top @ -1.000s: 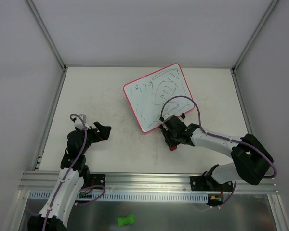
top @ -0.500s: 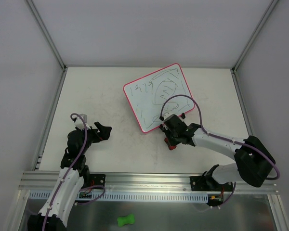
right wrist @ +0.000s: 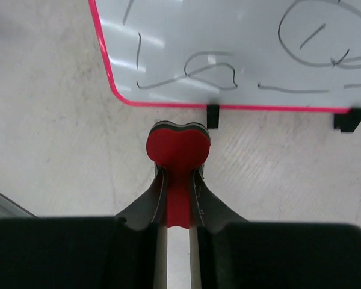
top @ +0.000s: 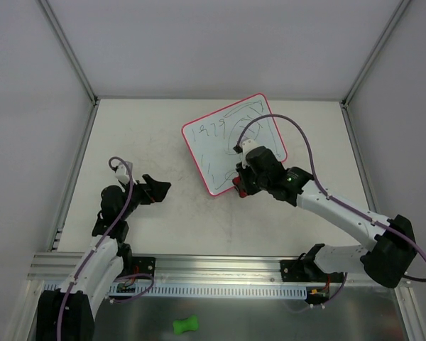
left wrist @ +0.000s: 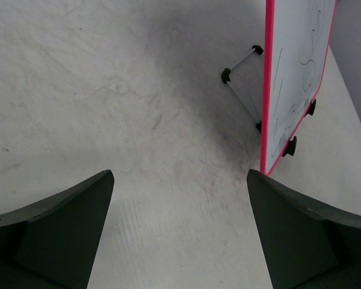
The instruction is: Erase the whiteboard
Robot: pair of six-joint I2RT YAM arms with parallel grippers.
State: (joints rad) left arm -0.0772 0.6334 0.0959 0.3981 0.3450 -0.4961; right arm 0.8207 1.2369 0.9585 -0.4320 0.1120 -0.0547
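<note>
Well left of the whiteboard point(top: 224, 138), the left arm's fingers point(top: 159, 190) hang spread wide apart over the worktop point(top: 142, 135). The whiteboard sits askew on the worktop, dark scribbles across its face. Just off its near edge, beside the black clips point(right wrist: 213, 115), the right arm's fingers point(top: 242, 182) are clamped on a red eraser point(right wrist: 177, 144).
</note>
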